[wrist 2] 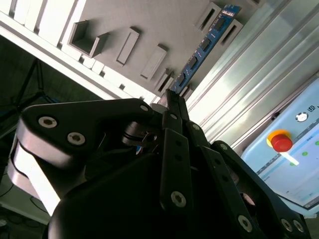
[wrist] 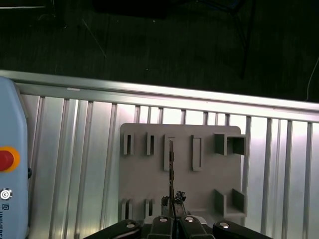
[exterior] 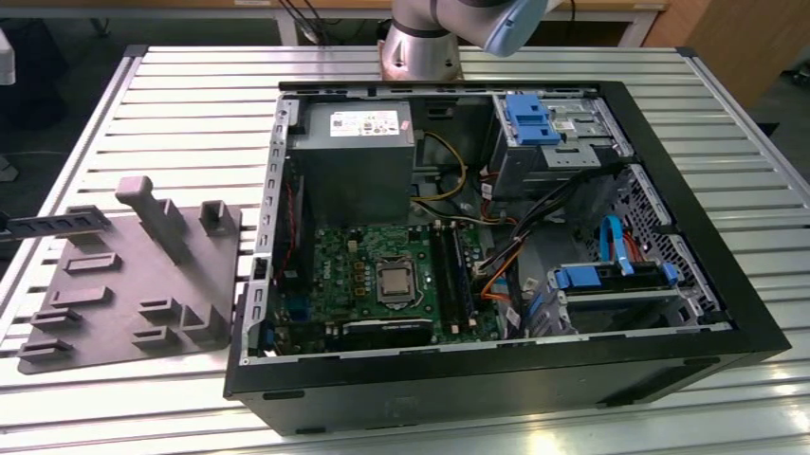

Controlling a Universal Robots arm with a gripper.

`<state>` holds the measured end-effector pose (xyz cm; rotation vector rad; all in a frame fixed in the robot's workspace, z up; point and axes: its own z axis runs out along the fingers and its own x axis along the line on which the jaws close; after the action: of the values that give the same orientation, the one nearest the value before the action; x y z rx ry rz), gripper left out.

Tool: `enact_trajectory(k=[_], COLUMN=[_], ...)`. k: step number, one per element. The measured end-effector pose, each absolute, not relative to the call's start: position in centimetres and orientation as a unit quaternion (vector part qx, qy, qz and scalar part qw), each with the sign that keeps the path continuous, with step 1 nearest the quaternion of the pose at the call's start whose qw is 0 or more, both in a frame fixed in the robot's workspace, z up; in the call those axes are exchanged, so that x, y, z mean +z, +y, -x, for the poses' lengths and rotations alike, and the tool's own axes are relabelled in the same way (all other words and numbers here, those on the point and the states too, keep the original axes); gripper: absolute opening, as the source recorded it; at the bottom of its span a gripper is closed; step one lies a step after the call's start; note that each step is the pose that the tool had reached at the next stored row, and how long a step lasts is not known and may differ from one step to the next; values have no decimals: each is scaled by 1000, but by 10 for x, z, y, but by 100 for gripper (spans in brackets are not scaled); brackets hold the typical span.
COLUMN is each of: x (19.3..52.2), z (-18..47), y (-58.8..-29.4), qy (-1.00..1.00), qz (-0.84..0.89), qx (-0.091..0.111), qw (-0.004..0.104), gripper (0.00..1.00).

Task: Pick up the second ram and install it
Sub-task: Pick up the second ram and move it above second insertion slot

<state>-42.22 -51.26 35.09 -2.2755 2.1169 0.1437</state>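
Note:
The second ram (wrist 2: 205, 44) is a long thin stick, blue on its face in the second wrist view and a dark edge-on line (wrist: 171, 167) in the first wrist view. My gripper (wrist 2: 170, 95) is shut on one end of it, and the rest juts out over the grey moulded tray (wrist: 144, 174). In the first wrist view the gripper (wrist: 172, 203) sits over the tray's near edge. The exterior view shows the ram (exterior: 57, 225) as a dark bar at the left edge, above the tray (exterior: 114, 313). The motherboard's black memory slots (exterior: 449, 270) lie inside the open computer case (exterior: 506, 379).
The tray carries several slots and taller posts (exterior: 155, 213). A pendant with a red stop button (wrist 2: 281, 141) lies on the slatted aluminium table (wrist: 279, 164) beside the tray. Orange and black cables (exterior: 506, 261) run next to the memory slots. The arm's base (exterior: 418, 43) stands behind the case.

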Motion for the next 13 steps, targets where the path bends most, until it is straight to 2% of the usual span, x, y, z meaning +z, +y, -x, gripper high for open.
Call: enact_trajectory(k=[13], x=[360], z=[422], y=[-513], qy=[680], qz=[731], qx=[47], qw=[16], gripper=[11])
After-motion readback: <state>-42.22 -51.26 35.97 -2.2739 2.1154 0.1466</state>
